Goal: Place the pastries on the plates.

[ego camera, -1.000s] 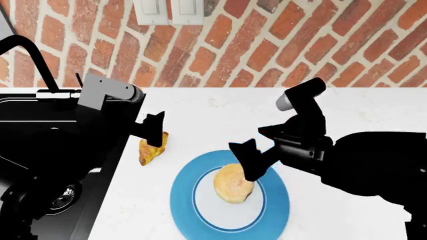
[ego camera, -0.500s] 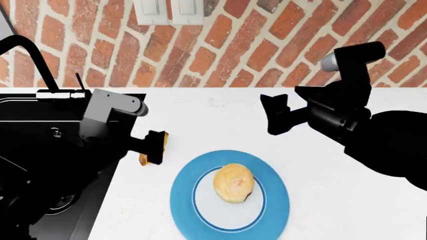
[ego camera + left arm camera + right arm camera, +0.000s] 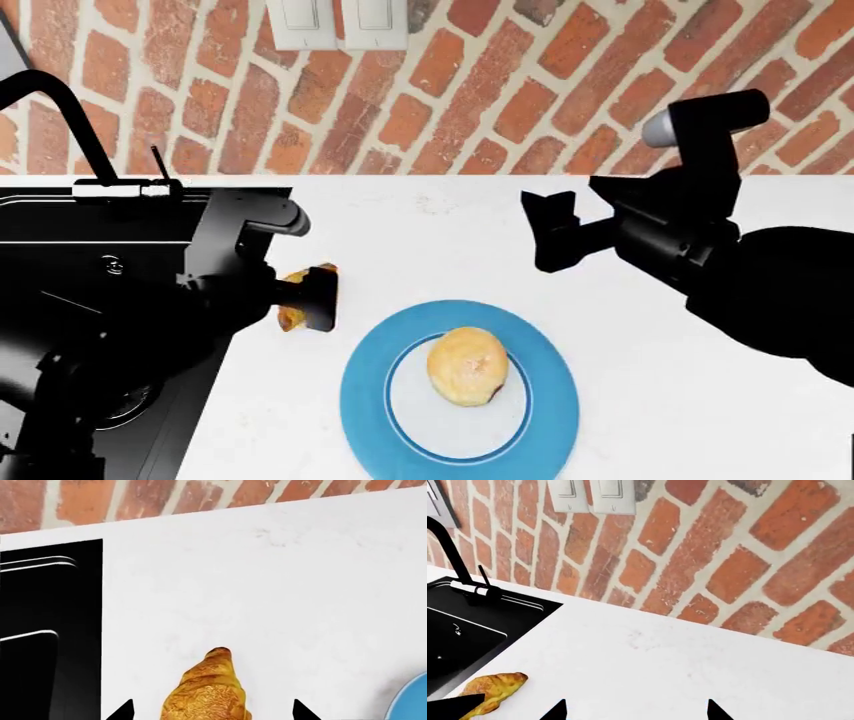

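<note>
I see the bun [image 3: 467,366] sitting on the white centre of the blue-rimmed plate [image 3: 367,395], which lies on the white countertop [image 3: 441,240]. At about ten o'clock from the plate, near it but not on it, the croissant [image 3: 296,305] lies on the bare counter, close to the sink's edge. My left gripper [image 3: 208,711] is still above it, on its way down; in the left wrist view its fingertips [image 3: 122,712] stand spread wide, one on each side of the croissant without touching it. My right gripper [image 3: 547,232] hangs above the counter at about one o'clock from the plate, well clear of the bun; its fingertips show apart in the right wrist view, holding nothing. A black sink [image 3: 80,270] with a black faucet [image 3: 54,120] is set into the counter at nine o'clock. Behind runs a red brick wall [image 3: 534,90] carrying white light switches [image 3: 336,22] at twelve o'clock.
</note>
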Controlling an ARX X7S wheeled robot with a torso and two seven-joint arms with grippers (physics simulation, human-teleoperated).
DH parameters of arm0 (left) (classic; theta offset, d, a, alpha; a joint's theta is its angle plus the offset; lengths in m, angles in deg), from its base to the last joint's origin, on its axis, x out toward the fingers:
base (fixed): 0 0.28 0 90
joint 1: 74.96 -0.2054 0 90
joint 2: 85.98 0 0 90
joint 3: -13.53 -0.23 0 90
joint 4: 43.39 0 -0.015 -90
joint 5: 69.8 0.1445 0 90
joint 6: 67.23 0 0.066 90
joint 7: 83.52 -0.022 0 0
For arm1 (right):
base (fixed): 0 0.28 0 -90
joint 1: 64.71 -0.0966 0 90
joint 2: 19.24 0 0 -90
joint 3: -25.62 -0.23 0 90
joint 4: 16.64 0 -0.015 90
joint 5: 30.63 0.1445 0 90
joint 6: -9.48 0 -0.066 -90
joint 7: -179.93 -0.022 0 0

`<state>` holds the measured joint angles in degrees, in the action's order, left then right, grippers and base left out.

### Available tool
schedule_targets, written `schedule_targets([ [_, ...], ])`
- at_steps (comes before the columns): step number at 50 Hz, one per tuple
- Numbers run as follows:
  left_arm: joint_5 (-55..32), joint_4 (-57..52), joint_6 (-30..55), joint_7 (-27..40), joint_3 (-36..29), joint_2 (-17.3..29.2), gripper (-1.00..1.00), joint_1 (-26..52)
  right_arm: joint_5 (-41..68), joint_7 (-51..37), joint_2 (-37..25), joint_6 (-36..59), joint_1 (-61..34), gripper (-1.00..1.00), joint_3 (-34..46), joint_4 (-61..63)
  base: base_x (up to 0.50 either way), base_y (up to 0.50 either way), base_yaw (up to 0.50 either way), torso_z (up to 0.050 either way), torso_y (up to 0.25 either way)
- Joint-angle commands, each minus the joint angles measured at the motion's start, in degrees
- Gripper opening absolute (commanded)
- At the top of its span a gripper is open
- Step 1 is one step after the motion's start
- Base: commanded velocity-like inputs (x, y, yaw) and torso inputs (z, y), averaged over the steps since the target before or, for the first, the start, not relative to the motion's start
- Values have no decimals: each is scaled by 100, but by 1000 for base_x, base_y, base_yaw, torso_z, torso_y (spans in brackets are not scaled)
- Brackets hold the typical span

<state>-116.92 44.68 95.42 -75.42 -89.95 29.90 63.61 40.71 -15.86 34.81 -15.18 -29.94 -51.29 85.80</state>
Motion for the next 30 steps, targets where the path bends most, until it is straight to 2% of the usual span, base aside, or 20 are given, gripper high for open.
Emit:
schedule_targets([
  [1, 106, 486, -101, -48, -122, -102, 100, 46, 13, 14, -8, -64, 92, 100, 5, -1, 0, 0, 0, 0, 0],
  [30, 300, 1065, -394, -324, -520, -152, 100, 16, 17, 32, -15, -158, 163, 100, 64, -27, 0, 0, 0, 0, 0],
])
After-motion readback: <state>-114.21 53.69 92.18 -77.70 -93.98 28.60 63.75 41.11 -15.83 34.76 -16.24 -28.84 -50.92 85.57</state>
